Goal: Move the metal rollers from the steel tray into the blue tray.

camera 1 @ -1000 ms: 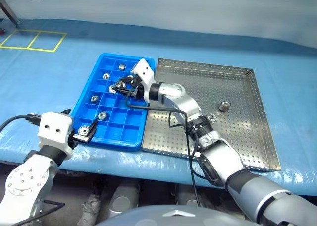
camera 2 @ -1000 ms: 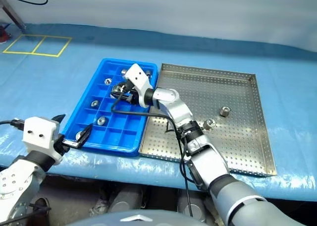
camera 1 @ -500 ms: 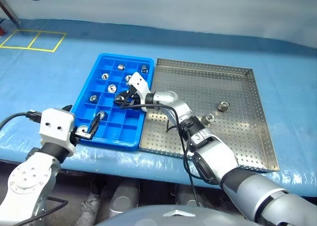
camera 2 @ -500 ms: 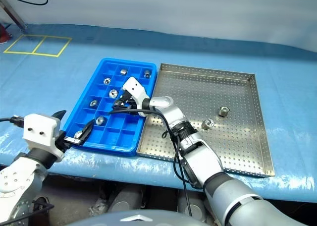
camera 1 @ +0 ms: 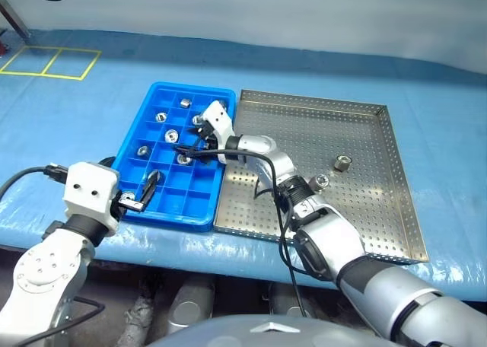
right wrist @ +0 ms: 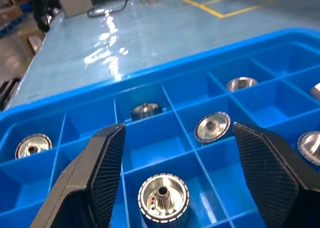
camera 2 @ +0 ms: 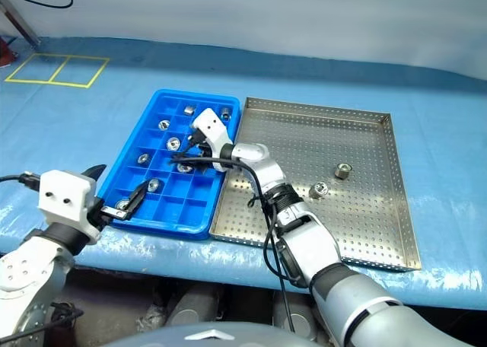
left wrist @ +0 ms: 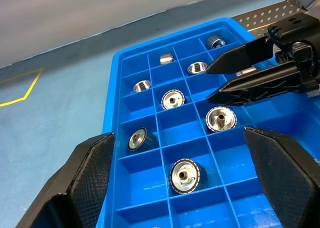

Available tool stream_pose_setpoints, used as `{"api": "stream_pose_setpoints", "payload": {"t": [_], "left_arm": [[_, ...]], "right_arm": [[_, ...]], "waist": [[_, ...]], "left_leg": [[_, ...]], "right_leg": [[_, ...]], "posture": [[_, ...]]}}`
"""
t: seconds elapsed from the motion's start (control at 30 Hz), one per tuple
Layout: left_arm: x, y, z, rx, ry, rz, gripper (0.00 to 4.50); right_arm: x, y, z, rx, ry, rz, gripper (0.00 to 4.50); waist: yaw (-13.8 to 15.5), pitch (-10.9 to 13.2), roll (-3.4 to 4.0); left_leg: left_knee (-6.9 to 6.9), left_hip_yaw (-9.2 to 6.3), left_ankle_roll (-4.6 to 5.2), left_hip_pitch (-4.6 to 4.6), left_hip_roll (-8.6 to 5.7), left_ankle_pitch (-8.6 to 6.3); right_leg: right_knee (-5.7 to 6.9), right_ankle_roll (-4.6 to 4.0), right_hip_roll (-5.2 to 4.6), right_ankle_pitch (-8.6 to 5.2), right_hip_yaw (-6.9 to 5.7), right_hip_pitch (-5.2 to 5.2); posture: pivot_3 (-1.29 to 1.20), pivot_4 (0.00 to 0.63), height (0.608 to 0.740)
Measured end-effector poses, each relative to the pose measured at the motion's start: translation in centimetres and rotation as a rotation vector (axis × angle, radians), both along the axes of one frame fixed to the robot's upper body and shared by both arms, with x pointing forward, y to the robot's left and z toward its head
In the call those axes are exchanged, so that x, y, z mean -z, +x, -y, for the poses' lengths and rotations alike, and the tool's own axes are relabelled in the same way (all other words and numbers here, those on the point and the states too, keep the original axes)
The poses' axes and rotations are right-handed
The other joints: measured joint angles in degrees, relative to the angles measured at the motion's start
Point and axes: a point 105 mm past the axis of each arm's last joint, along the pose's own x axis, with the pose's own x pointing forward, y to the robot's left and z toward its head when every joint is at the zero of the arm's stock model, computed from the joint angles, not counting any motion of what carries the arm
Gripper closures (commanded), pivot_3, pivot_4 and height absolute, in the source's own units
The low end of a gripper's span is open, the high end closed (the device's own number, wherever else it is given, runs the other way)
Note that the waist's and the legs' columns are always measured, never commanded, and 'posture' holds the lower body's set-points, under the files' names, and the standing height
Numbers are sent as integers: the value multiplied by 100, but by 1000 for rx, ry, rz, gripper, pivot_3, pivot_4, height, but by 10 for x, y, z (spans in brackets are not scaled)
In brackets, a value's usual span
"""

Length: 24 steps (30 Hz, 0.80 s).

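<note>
The blue tray (camera 1: pixel 171 219) holds several metal rollers in its compartments. My right gripper (camera 1: pixel 195 140) hovers open over the tray's middle. Just under its spread fingers (right wrist: pixel 102 178) a roller (right wrist: pixel 163 195) lies alone in a compartment, also seen as the roller (left wrist: pixel 220 119). My left gripper (camera 1: pixel 129 179) stands wide open and empty at the tray's near left corner, fingers (left wrist: pixel 90 178) apart. To the right, the steel tray (camera 1: pixel 350 210) carries two rollers, one (camera 1: pixel 344 163) farther back and one (camera 1: pixel 323 181) nearer my right forearm.
Both trays sit side by side on a blue table cover (camera 1: pixel 68 134). Yellow tape squares (camera 1: pixel 49 62) mark the far left. The table's front edge (camera 1: pixel 228 248) runs just below the trays. A black cable (camera 1: pixel 262 179) loops along my right forearm over the steel tray.
My right gripper was shut on a roller above the blue tray; it lowered, opened, and the roller now lies in a compartment. The left gripper stayed open in place.
</note>
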Motion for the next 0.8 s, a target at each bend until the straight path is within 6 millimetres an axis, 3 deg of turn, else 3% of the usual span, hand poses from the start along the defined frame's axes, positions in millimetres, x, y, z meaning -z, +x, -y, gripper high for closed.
{"api": "stream_pose_setpoints", "payload": {"t": [0.13, 0.37, 0.5, 0.63, 0.8], "left_arm": [[0, 12, 15, 73, -26, 2, 0], [-2, 40, 54, 270, -59, 9, 0], [-1, 57, 71, 362, -40, 2, 0], [1, 69, 82, 427, -30, -14, 0], [5, 74, 97, 519, -29, -32, 0]], "right_arm": [[-20, 3, 30, 88, 69, 65, 859], [-20, 12, 146, 481, -50, 111, 859], [-10, 7, 193, 652, -118, 73, 859], [0, -5, 212, 730, -142, 24, 859], [15, -30, 204, 699, -100, -51, 859]], "waist": [[-6, 0, 0], [-162, -3, -2], [-450, -4, -1], [-751, -4, 0], [-1150, -5, 0]], "left_leg": [[3, 0, 2, -2, -3, -1], [8, 22, 6, -12, -2, -1], [8, 42, 9, -9, 8, -2], [14, 75, 48, -4, 24, -25], [31, 87, 70, -3, 26, -37]], "right_leg": [[-3, 1, -4, 1, -1, 2], [-5, 3, -21, 2, 1, 1], [-4, 7, -26, 4, 16, -1], [-5, 17, -11, 10, 46, -4], [-7, 35, -9, 20, 76, -3]], "posture": [[69, 150, 740], [-91, 150, 740], [-160, 150, 740], [-258, 150, 740], [-318, 150, 740]]}}
